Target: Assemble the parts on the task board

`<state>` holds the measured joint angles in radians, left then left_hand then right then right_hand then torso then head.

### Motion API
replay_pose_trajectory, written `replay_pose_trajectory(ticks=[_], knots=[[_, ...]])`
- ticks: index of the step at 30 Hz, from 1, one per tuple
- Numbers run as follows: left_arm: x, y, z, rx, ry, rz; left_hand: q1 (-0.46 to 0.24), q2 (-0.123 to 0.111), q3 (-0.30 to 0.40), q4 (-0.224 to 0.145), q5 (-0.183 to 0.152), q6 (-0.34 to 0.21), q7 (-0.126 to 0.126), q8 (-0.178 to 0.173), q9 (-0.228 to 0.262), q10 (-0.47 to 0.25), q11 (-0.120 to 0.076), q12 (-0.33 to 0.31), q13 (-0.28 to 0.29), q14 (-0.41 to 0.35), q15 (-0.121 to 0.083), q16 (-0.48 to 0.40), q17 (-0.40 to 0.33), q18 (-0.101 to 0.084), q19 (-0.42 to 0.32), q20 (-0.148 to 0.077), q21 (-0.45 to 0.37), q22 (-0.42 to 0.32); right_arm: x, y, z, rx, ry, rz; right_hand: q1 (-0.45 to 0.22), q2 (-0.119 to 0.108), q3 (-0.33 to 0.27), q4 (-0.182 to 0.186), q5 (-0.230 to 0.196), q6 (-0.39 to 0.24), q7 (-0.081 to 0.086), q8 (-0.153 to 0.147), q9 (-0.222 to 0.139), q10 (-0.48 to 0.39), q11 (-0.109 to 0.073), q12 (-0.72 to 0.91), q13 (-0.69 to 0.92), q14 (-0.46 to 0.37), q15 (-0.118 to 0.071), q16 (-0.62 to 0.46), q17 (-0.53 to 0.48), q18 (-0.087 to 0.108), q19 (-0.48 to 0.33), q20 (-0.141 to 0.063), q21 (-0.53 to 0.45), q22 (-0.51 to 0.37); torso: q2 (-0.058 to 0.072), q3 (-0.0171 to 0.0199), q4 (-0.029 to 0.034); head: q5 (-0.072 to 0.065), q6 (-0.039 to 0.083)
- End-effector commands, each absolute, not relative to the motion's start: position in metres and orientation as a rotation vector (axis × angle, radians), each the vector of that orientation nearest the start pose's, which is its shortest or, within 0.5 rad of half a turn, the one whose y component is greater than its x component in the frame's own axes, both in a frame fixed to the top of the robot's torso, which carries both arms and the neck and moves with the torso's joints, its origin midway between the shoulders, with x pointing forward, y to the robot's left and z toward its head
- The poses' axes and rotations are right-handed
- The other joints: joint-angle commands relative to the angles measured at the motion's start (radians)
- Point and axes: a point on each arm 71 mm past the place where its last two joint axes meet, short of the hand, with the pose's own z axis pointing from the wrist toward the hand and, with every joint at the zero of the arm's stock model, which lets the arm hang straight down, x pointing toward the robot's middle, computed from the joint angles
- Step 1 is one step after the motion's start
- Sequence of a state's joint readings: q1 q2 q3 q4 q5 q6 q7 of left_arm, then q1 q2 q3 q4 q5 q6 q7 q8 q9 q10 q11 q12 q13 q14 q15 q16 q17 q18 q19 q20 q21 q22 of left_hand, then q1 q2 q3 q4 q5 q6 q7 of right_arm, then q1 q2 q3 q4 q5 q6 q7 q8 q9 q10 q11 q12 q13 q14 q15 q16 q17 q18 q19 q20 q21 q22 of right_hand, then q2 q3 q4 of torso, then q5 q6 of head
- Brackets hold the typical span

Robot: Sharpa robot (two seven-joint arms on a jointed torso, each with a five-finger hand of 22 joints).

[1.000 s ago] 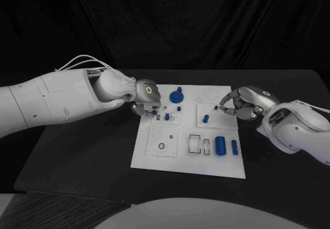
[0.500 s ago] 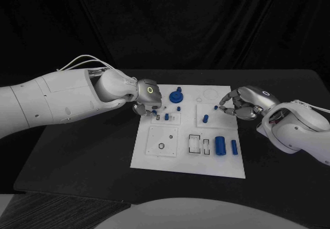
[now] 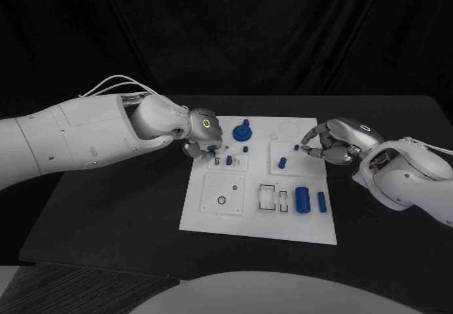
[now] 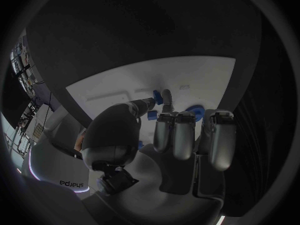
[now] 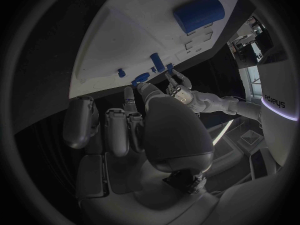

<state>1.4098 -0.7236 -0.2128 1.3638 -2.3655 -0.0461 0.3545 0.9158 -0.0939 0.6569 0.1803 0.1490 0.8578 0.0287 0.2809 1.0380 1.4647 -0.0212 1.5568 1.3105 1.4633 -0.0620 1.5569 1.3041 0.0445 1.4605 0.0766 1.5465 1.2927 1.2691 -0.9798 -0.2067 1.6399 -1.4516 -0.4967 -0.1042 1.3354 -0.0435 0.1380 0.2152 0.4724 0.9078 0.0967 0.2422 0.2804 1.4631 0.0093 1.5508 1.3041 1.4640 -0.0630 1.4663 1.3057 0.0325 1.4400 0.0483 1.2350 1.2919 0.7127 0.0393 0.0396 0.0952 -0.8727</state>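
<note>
Just below left hand (fingers curled): small blue part.

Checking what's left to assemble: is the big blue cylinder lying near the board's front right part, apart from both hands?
Yes: in the head view the big blue cylinder lies on the task board, untouched by either hand.

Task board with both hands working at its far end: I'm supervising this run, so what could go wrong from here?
1. The left hand and right hand both hang low over the task board, among small blue pegs; a finger could knock one over.
2. The board seems to lie loose on the black table; a sideways push might shift it.
3. The fingers hide the parts beneath them, so a misaligned insertion may go unnoticed.
</note>
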Motion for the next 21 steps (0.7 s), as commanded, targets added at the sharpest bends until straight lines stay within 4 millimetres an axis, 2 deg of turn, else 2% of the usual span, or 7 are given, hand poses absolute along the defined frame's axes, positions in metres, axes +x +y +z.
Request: replay_pose_trajectory(ticks=[1,14,21], knots=[[0.5,0.1709,-0.1817,1.519,1.48,-0.249,0.011,0.001,-0.006,-0.017,0.019,0.014,0.0,0.014,0.024,0.106,-0.001,0.014,0.26,0.107,0.007,0.014,0.267,-0.034,0.078,0.0,-0.016,0.264,0.4518,-0.2373,-0.1929,-0.124,1.599,0.597,-0.005,-0.002,0.008,0.003,0.016,0.004,-0.001,0.015,-0.009,0.108,0.003,0.02,0.267,0.07,0.007,-0.019,0.078,0.041,0.006,0.004,-0.013,0.182,0.0,0.0,0.0,0.0,0.0],[0.4999,0.1694,-0.1833,1.534,1.502,-0.251,0.011,-0.003,-0.009,-0.021,0.022,0.013,0.0,0.014,0.026,0.105,-0.002,0.012,0.26,0.107,0.007,0.014,0.267,-0.032,0.074,0.0,-0.021,0.262,0.4517,-0.2373,-0.1928,-0.124,1.598,0.597,-0.005,-0.001,0.009,0.002,0.016,0.005,0.0,0.015,-0.01,0.108,0.004,0.02,0.267,0.069,0.007,-0.019,0.077,0.041,0.005,0.005,-0.015,0.181,0.0,0.0001,0.0001,0.0,0.0],[0.4997,0.1694,-0.1835,1.54,1.502,-0.257,0.019,-0.002,-0.014,-0.036,0.017,0.029,-0.006,0.024,0.034,0.106,-0.006,0.013,0.26,0.107,0.007,0.014,0.267,-0.032,0.074,-0.001,-0.021,0.262,0.4518,-0.2372,-0.1928,-0.124,1.598,0.598,-0.005,-0.001,0.009,0.002,0.016,0.005,0.0,0.015,-0.01,0.108,0.004,0.02,0.267,0.069,0.007,-0.019,0.077,0.041,0.005,0.005,-0.015,0.181,0.0,0.0001,-0.0003,0.001,0.0]])
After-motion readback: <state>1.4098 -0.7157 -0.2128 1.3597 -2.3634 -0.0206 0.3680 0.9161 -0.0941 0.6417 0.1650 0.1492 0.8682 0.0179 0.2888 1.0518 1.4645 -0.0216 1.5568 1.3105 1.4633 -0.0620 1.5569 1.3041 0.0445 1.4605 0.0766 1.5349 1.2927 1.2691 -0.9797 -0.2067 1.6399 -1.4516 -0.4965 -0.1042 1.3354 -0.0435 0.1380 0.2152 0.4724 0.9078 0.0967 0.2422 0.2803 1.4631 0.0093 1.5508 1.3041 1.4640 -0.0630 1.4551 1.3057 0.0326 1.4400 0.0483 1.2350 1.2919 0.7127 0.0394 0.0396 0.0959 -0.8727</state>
